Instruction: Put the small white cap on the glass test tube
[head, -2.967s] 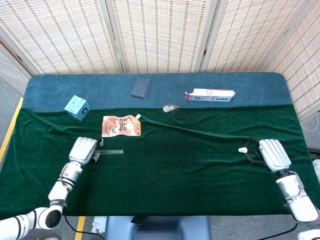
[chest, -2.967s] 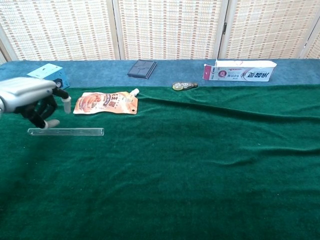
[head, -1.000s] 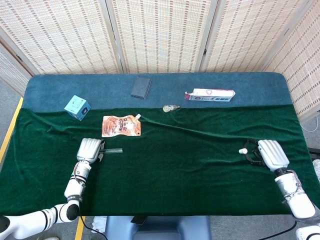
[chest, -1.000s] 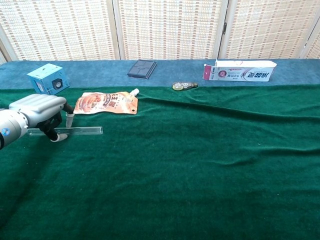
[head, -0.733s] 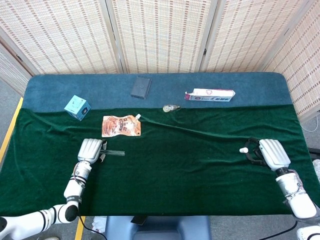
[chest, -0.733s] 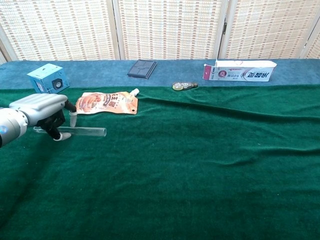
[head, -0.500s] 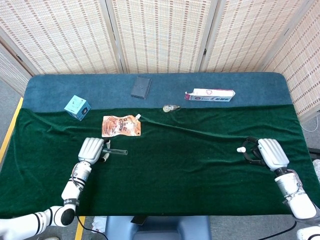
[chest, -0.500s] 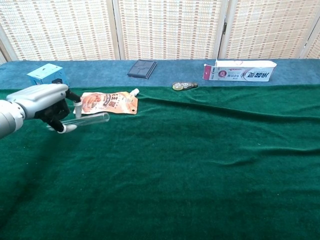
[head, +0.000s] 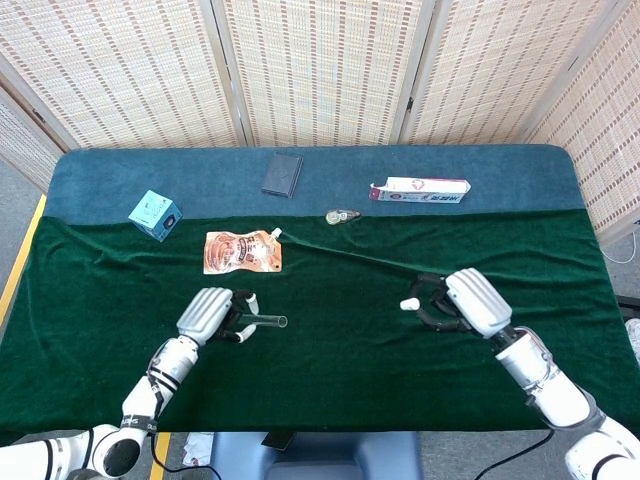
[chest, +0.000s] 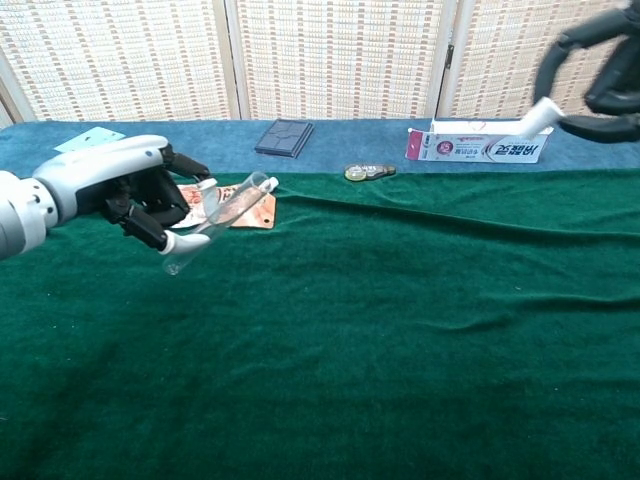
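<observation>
1. While both hands hang above the green cloth (head: 340, 370), each one holds one thing.
2. One left hand (head: 207, 314) has its fingers curled around one glass test tube (head: 262, 323). The tube is up off the cloth. It is tilted in the chest view, with its open end pointing up and away from the hand.
3. One right hand (head: 470, 301) pinches one small white cap (head: 409, 305) between its fingertips. The other fingers are bent in a loose ring.
4. The cap and the tube are well apart, with bare green cloth between them.
5. Behind the left hand lies one orange pouch (head: 241, 252) with a white spout.
6. Farther back on the blue cloth (head: 500, 165) sit four things: one small blue box (head: 155, 215), one dark flat case (head: 282, 174), one long white carton (head: 420, 189), and one small yellowish thing (head: 342, 216) too small to tell.
</observation>
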